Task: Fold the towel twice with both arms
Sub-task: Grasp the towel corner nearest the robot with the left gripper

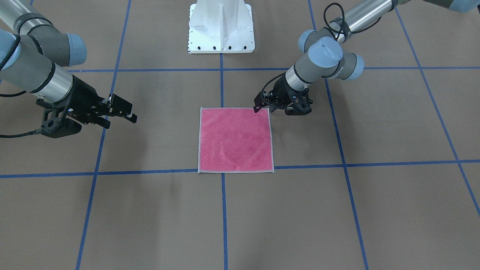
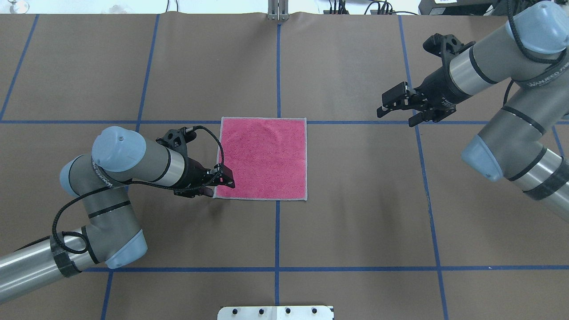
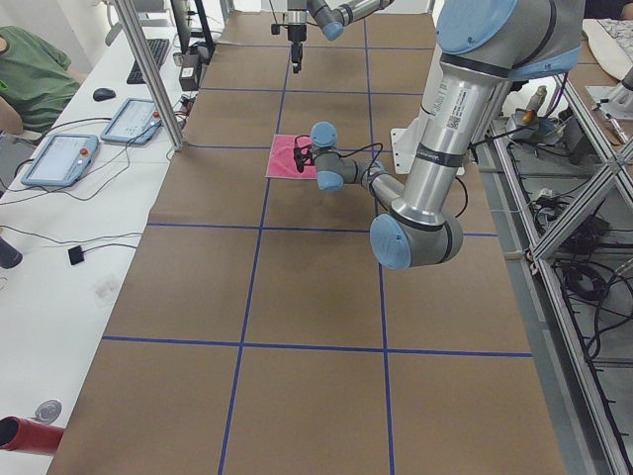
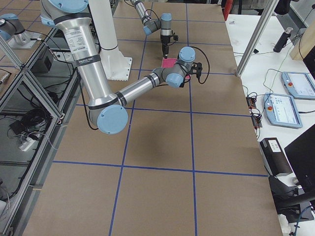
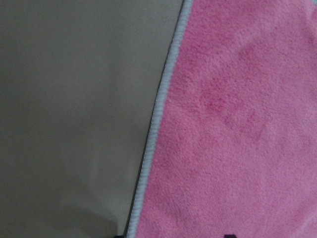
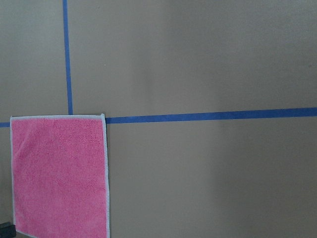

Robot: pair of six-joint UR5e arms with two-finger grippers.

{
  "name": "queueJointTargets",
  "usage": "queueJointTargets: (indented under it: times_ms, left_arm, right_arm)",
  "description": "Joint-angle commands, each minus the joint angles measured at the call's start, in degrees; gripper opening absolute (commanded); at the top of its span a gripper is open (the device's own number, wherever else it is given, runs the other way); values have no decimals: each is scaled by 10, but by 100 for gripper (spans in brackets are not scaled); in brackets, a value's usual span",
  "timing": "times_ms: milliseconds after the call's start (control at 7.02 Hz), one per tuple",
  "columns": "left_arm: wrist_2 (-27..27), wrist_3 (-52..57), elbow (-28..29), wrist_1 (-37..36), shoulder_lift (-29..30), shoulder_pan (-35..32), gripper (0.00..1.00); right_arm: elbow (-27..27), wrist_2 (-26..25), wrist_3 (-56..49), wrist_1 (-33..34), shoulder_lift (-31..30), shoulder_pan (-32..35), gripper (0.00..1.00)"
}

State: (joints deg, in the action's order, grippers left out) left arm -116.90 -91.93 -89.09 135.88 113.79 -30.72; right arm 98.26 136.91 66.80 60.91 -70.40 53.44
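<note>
The towel (image 2: 263, 159) lies flat and pink face up in the middle of the table, its light grey edging showing all round. It also shows in the front view (image 1: 235, 139). My left gripper (image 2: 218, 184) is low at the towel's near left corner. It is open, with one finger over the cloth and the other off its edge. The left wrist view shows that edge close up (image 5: 158, 114). My right gripper (image 2: 397, 116) is open and empty, raised well to the towel's right. The right wrist view shows the towel (image 6: 59, 173) at lower left.
Brown table covering with a grid of blue tape lines (image 2: 277, 240). The white pedestal base (image 1: 221, 28) stands at the robot's side of the table. Tablets and cables lie on a white side bench (image 3: 59, 158).
</note>
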Motion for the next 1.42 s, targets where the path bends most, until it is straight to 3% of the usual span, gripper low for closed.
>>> queueJointTargets:
  times_ms: [0, 569, 854, 1139, 1281]
  left_arm:
    - [0, 0, 1, 0, -4, 0, 73]
    - [0, 0, 3, 0, -4, 2, 70]
    - [1, 0, 2, -17, 2, 2, 42]
    - [1, 0, 1, -25, 5, 4, 30]
    - [1, -1, 0, -25, 5, 4, 18]
  right_arm:
    - [0, -1, 0, 0, 0, 0, 100]
    - [0, 0, 0, 0, 0, 1, 100]
    - [0, 0, -1, 0, 0, 1, 100]
    - [0, 0, -1, 0, 0, 1, 100]
    - [0, 0, -1, 0, -1, 1, 100]
